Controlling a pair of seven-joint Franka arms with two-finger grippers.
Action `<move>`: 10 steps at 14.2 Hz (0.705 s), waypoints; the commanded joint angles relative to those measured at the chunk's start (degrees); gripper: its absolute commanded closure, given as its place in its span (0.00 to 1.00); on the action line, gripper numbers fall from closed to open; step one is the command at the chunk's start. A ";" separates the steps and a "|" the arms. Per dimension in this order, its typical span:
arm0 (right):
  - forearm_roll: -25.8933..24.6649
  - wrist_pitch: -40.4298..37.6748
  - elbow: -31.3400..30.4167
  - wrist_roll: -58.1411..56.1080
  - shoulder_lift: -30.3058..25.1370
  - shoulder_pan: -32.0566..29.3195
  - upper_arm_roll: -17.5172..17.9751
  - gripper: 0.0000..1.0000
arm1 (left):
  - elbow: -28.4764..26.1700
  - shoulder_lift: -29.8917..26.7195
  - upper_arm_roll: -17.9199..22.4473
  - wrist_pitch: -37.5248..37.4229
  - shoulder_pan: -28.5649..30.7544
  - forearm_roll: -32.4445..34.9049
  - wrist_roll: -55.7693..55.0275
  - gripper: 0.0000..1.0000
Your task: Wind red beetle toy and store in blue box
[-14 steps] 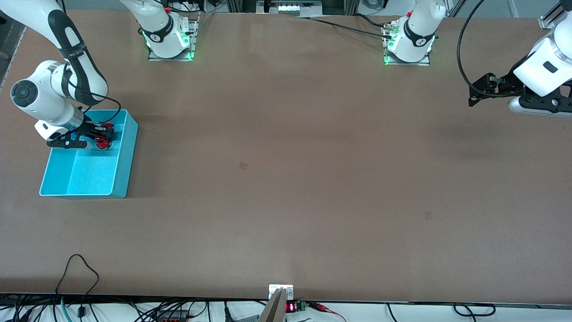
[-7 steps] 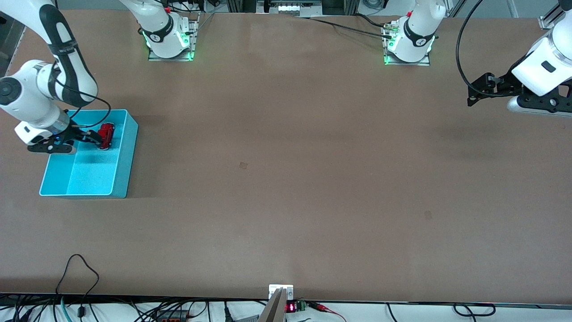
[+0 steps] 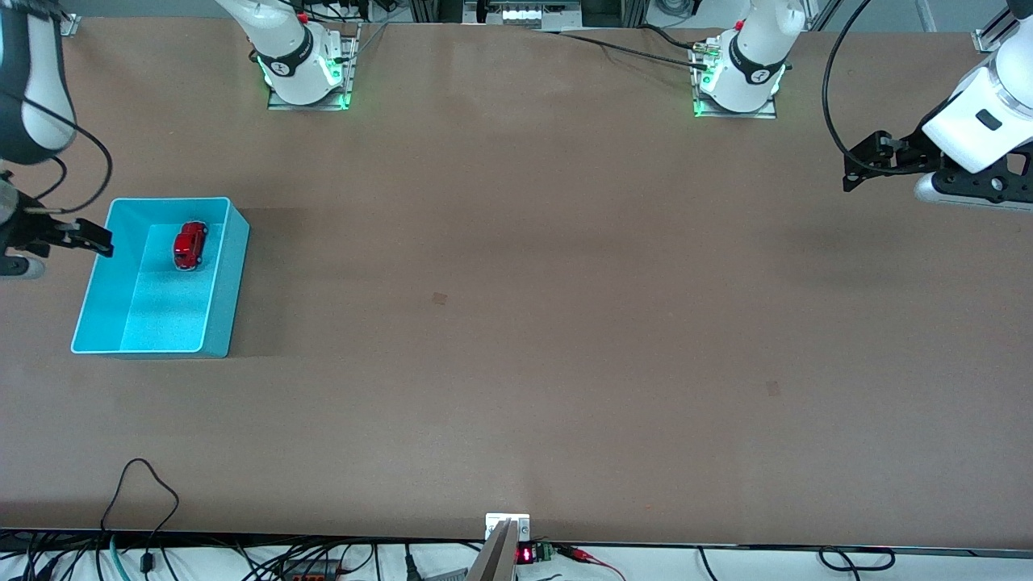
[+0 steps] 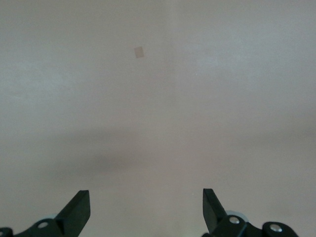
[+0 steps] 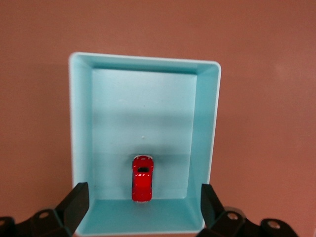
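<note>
- The right gripper [image 3: 103, 240] is hanging with its fingers spread apart and nothing between them, over the rim of the blue box [image 3: 230, 278] at the right arm's end of the table.
- The red beetle toy [image 3: 189, 244] is sitting on the floor of the blue box, in the part farther from the front camera and close to the short wall at that end.
- In the right wrist view the toy [image 5: 142, 178] is lying centred between the gripper's fingers [image 5: 75, 202] but well below them, its long axis running along the box's length, so the toy is lying toward the table's middle from the gripper.
- The left gripper [image 3: 855, 171] is waiting with fingers parted and empty over bare table at the left arm's end; the right arm is by far the nearer one.
- Storing is looking finished; I judge only a retreat is remaining.
</note>
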 commanded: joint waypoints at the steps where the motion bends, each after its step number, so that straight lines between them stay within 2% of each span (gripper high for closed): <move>1: 0.25 -10.24 7.65 0.14 -0.74 -0.83 3.88 0.00 | 2.96 1.75 0.08 -0.96 -0.15 -1.18 1.06 0.00; 6: 3.32 -18.07 12.67 0.49 -3.65 -0.13 5.56 0.00 | 2.87 1.84 0.17 -1.22 0.56 -1.44 1.06 0.00; 10: 4.38 -21.26 14.53 9.80 -3.56 2.51 5.74 0.00 | 2.96 1.84 0.52 -1.75 0.65 -1.44 1.15 0.00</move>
